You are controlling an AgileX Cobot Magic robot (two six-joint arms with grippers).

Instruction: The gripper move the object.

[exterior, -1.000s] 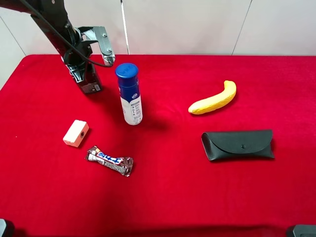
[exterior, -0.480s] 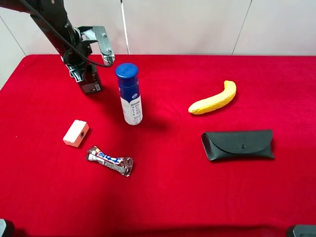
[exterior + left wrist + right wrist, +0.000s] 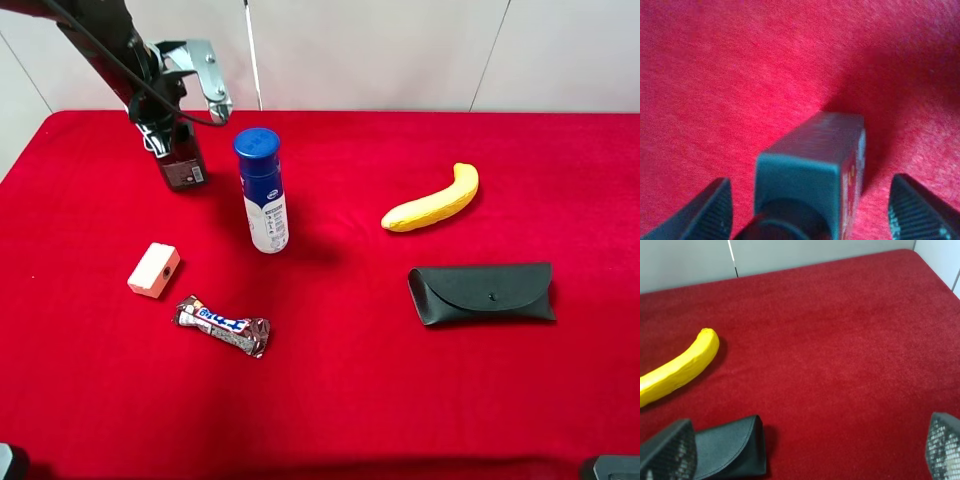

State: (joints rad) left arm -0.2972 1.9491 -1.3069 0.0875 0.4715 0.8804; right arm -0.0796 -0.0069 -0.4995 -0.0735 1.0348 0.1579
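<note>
The object, a small dark grey pump bottle (image 3: 183,165), stands upright on the red cloth at the back left. My left gripper (image 3: 158,135) hangs just above it, around its pump head. In the left wrist view the bottle (image 3: 815,150) sits between the two fingers of my left gripper (image 3: 810,210), with a gap on each side, so the gripper is open. My right gripper (image 3: 805,455) is open and empty, above the cloth near the black case; it does not show in the high view.
A white bottle with a blue cap (image 3: 262,192) stands right of the object. A white block (image 3: 154,270) and a candy bar (image 3: 222,325) lie in front. A banana (image 3: 432,200) and a black glasses case (image 3: 482,293) lie at right.
My left gripper has risen a little off the pump bottle. The bottle stays standing at the same spot. Nothing else has moved.
</note>
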